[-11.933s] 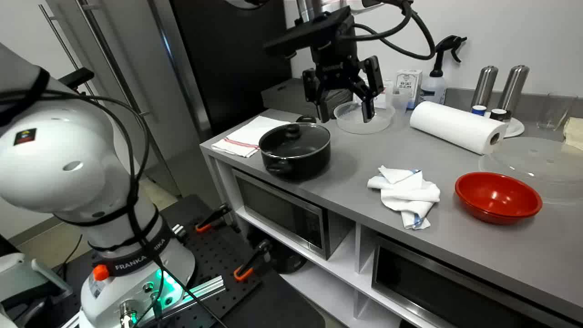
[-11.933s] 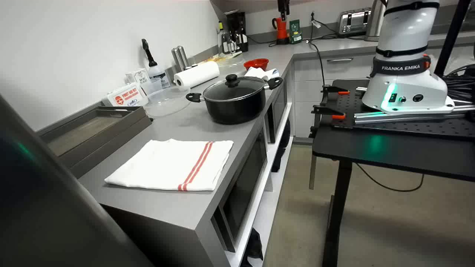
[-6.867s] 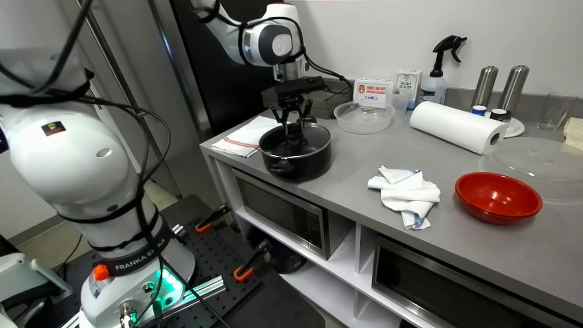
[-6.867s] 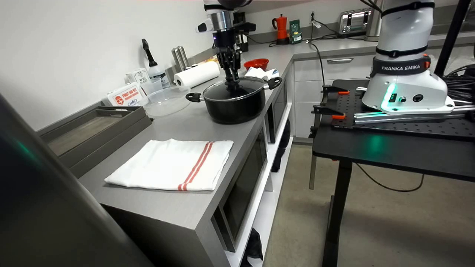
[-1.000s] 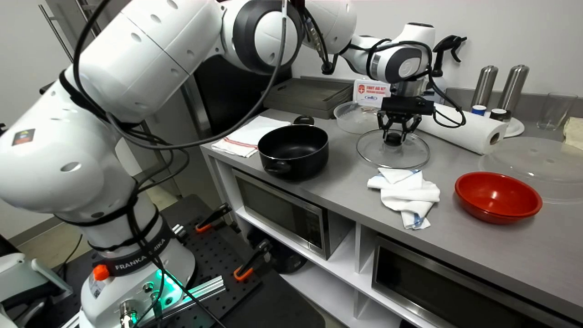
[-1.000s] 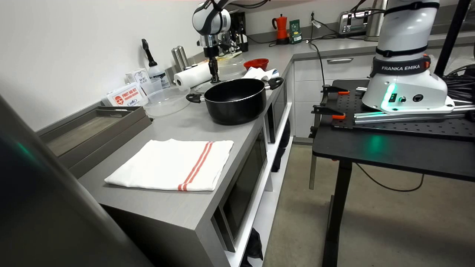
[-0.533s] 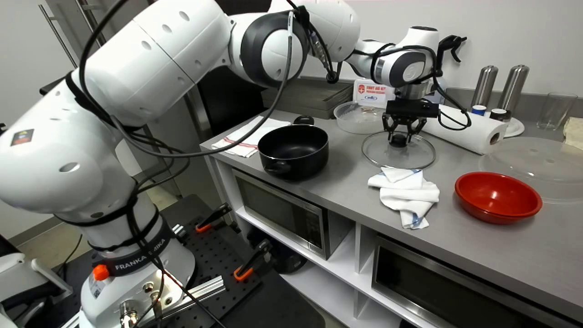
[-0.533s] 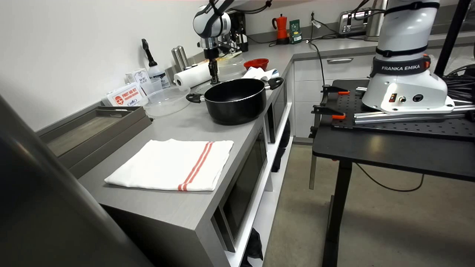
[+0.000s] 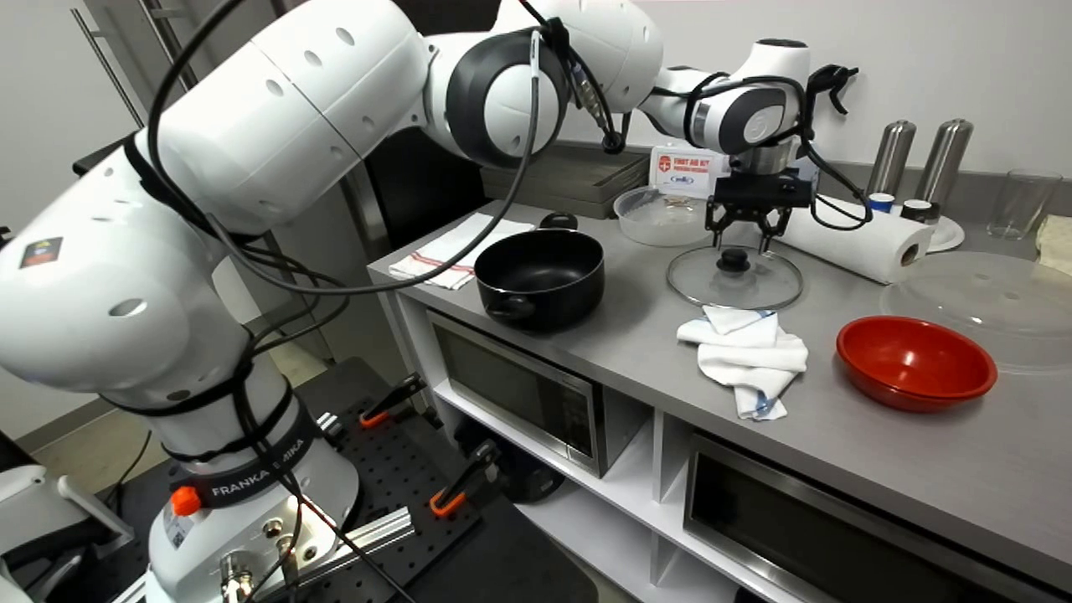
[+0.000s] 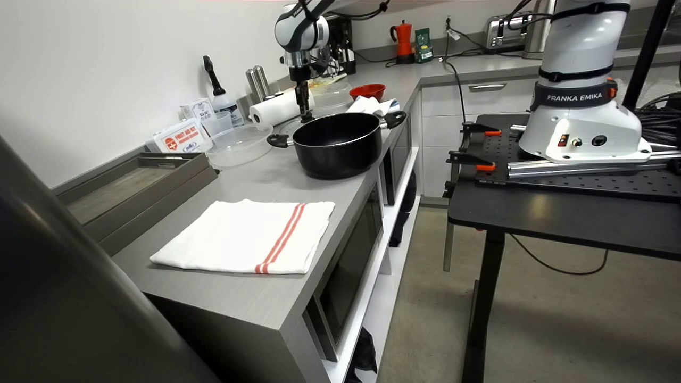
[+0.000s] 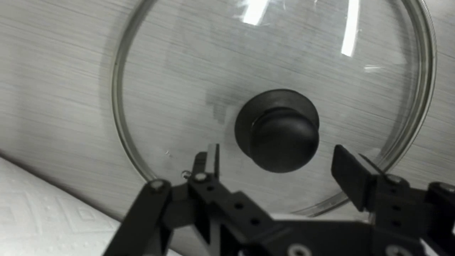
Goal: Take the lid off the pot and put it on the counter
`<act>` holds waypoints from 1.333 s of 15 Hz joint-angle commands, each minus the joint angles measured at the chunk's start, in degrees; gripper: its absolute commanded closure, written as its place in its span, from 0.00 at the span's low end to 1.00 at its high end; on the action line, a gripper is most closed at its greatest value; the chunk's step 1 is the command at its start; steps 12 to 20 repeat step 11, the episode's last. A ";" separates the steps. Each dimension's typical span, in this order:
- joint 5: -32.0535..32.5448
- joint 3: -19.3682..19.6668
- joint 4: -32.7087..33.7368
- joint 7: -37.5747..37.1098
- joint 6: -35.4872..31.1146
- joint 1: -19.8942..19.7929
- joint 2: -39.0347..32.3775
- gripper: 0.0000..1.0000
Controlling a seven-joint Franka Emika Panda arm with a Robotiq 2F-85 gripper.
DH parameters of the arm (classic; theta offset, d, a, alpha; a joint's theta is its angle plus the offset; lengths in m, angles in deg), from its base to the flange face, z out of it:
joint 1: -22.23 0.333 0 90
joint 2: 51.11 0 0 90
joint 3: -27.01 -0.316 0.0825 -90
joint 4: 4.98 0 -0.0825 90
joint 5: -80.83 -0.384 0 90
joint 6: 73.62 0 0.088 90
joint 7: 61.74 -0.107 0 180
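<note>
The glass lid [image 9: 733, 289] lies flat on the grey counter [image 9: 641, 335], knob [image 11: 284, 142] upward, separate from the black pot [image 9: 548, 306]. The Robotiq gripper [image 9: 740, 245] points downward over the lid, fingers spread apart. In the wrist view, the fingertips [image 11: 352, 174] are located on opposite sides of the knob, with a visible gap at each side. The height of the fingertips relative to the knob cannot be determined. The pot stands upright and uncovered near the front edge of the counter, side handles [image 10: 394, 119] fitted at opposite ends. In both exterior views, the Panda arm [image 9: 293, 109] extends above the counter. A crumpled white cloth [image 9: 745, 356] with blue marks lies at the front of the lid; contact with the rim cannot be confirmed. A paper towel roll [image 9: 863, 234] lies on its side behind the lid, near its rim. A red bowl [image 9: 915, 364] stands near the cloth. A clear plastic container [image 9: 662, 226] is positioned toward the rear, in front of the first aid kit [image 9: 682, 170]. A spray bottle [image 10: 227, 106] stands upright near the roll. A folded white towel [image 10: 234, 236] with red stripes lies flat near the end of the counter, with stacked grey trays [image 10: 159, 199] along the wall. A microwave [image 9: 515, 389] occupies the shelf compartment below the pot.
</note>
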 commanded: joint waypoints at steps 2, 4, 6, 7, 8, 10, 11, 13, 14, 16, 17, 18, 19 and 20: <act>1.18 -0.78 3.76 -1.19 0.97 -0.02 -1.27 0.00; 1.14 -0.89 4.03 -1.15 0.91 0.00 -1.21 0.00; 0.16 -0.06 3.71 -0.84 0.67 0.54 -0.91 0.00; 0.10 0.00 3.35 -1.20 0.33 0.64 -0.55 0.00; -0.39 -0.64 2.89 -0.26 0.35 0.35 -0.08 0.00; -0.12 -0.33 1.93 0.00 -0.03 0.24 -0.01 0.00; -0.12 -0.37 1.99 0.00 -0.03 0.26 0.00 0.00; -0.12 -0.37 1.99 0.00 -0.03 0.26 0.00 0.00; -0.12 -0.37 1.99 0.00 -0.03 0.26 0.00 0.00; -0.12 -0.37 1.99 0.00 -0.03 0.26 0.00 0.00; -0.12 -0.37 1.99 0.00 -0.03 0.26 0.00 0.00; -0.12 -0.37 1.99 0.00 -0.03 0.26 0.00 0.00; -0.12 -0.37 1.99 0.00 -0.03 0.26 0.00 0.00; -0.12 -0.37 1.99 0.00 -0.03 0.26 0.00 0.00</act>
